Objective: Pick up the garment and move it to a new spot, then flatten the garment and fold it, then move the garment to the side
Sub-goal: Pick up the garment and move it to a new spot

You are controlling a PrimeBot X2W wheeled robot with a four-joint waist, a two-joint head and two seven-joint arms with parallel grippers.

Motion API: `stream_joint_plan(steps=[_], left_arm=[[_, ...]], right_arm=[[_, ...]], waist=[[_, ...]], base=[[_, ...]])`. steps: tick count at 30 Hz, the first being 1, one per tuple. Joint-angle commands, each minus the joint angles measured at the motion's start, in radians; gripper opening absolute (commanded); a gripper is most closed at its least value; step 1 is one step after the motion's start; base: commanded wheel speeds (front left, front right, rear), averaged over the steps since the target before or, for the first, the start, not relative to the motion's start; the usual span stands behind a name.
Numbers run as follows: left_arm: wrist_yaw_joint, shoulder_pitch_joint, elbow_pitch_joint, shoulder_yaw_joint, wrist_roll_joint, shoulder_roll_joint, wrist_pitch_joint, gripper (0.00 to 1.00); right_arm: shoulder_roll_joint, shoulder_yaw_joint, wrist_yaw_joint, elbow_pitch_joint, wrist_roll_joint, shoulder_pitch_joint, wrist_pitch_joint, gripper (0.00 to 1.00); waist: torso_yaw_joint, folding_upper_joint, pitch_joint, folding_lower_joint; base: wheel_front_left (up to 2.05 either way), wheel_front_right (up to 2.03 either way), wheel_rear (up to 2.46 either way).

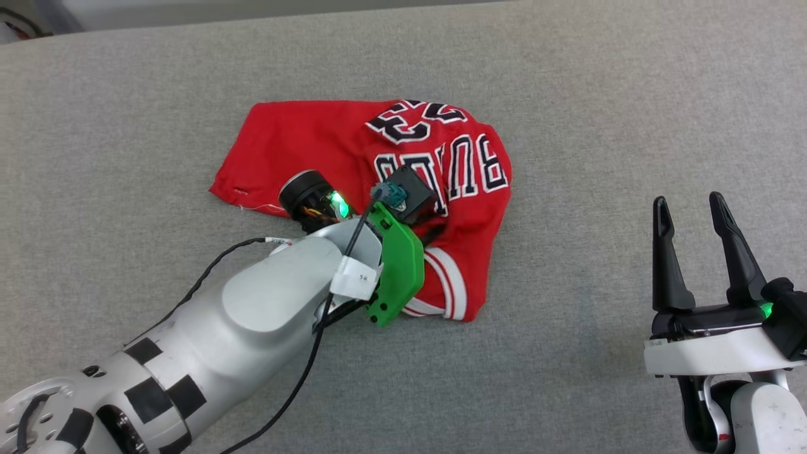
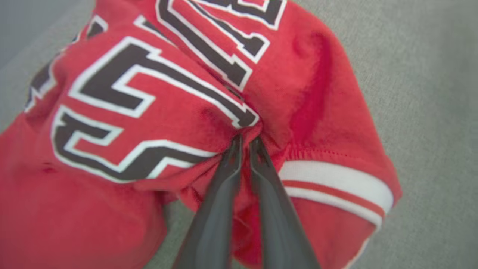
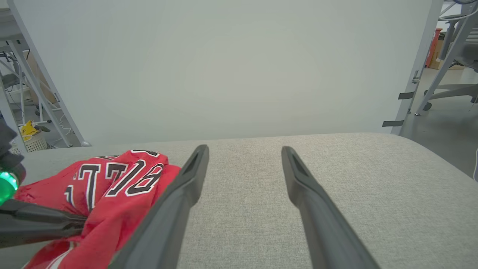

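1. Near the middle of the grey surface (image 1: 567, 88) lies the garment (image 1: 302, 145), crumpled rather than spread. Its black, white-edged lettering (image 1: 470, 167) faces up and reads upside down from the head view. A striped sleeve cuff (image 1: 451, 284) sits at the near edge of the heap.
2. The left pincer (image 2: 246, 141) reaches into the near part of the heap, with its pale forearm (image 1: 271, 302) slanting in from the lower left. Its two fingers stand almost together, with only a sliver between them, and red cloth puckers into their tips just beside the cuff. I read this as a pinch on a fold of the garment, probably taken there because a bunched ridge gives thin fingers something to bite.
3. Most of the shirt rests on the surface. In the right wrist view the pinched part looks slightly raised, though I cannot tell by how much.
4. The right pincer (image 1: 688, 200) sits well apart from the cloth on the right, with its fingers spread wide over bare surface and nothing between them. It is likely kept clear so it cannot snag the cloth, yet is ready to help with spreading.
5. The task looks to be at its first step, picking up and moving. Flattening and folding have not begun.
6. A single pinch near the cuff will leave the rest of the shirt to dangle and drag, and a thin fold could slip out.
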Motion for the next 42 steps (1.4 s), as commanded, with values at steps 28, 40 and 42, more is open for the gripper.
stream_joint_plan(steps=[28, 40, 42], left_arm=[[0.433, 0.581, -0.372, 0.737, 0.322, 0.064, -0.408, 1.00], [0.341, 0.905, -0.443, 1.013, 0.522, -0.062, -0.408, 1.00], [0.320, 0.938, -0.450, 1.043, 0.550, -0.085, -0.408, 1.00]], right_arm=[[-0.002, -0.017, -0.001, 0.016, -0.031, 0.133, -0.005, 1.00], [-0.002, -0.001, -0.001, 0.042, -0.022, 0.179, -0.005, 1.00], [-0.002, 0.005, -0.001, 0.049, -0.019, 0.188, -0.005, 1.00]], waist=[[0.180, -0.0001, -0.238, 0.0000], [0.173, -0.0001, -0.278, 0.0000], [0.172, -0.0001, -0.285, 0.0000]], base=[[0.00, 0.00, 0.00], [0.00, 0.00, 0.00], [0.00, 0.00, 0.00]])
